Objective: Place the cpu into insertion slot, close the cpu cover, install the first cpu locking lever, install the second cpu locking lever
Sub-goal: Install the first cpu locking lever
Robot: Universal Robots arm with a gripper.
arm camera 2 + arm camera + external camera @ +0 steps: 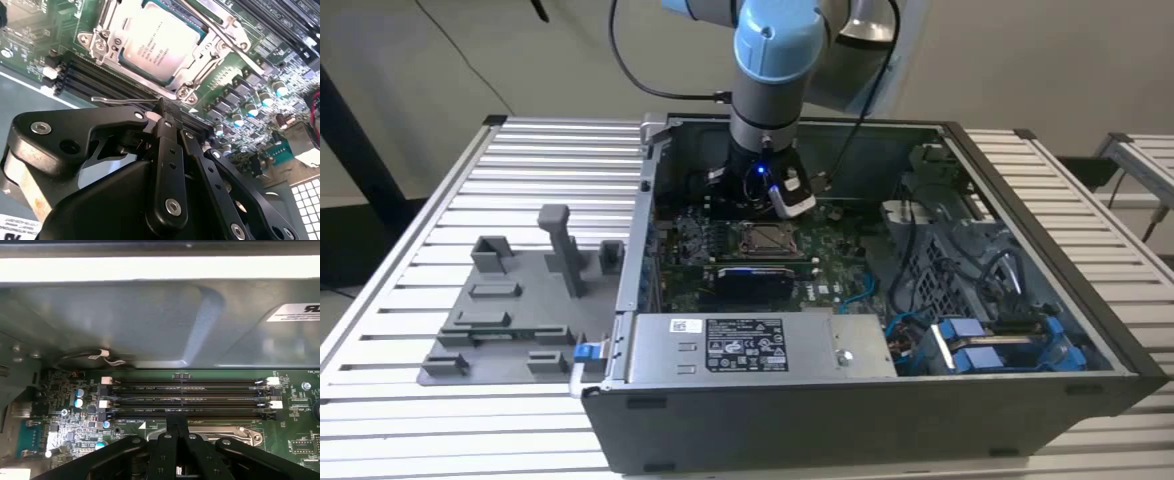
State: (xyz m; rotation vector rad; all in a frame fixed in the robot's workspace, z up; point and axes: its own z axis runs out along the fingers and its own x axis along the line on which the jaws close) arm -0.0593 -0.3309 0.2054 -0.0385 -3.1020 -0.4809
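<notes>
The cpu [160, 47] sat flat in the slot [746, 240], on the board's middle, and the cover [107, 36] lay down over it, its window framing the metal top. By my reading, then, the first two steps were done. One lever [120, 101] stuck out free along the socket's near side. Its hooked end was unlatched, and its other end met the tip of the gripper [167, 107], whose fingers were pressed together. Whether they pinched the wire or only pushed against it, I could not tell. A second lever [220, 25] ran along the cover's far side (latched or not, unclear), so the levers looked to be the work left. In the exterior view the arm reached down into the case [1067, 300], just behind the socket. As for writing, fine print marked the cpu's top, a white label [747, 345] sat on the power supply and another sticker [295, 312] on the case wall — none clear enough to make out.
</notes>
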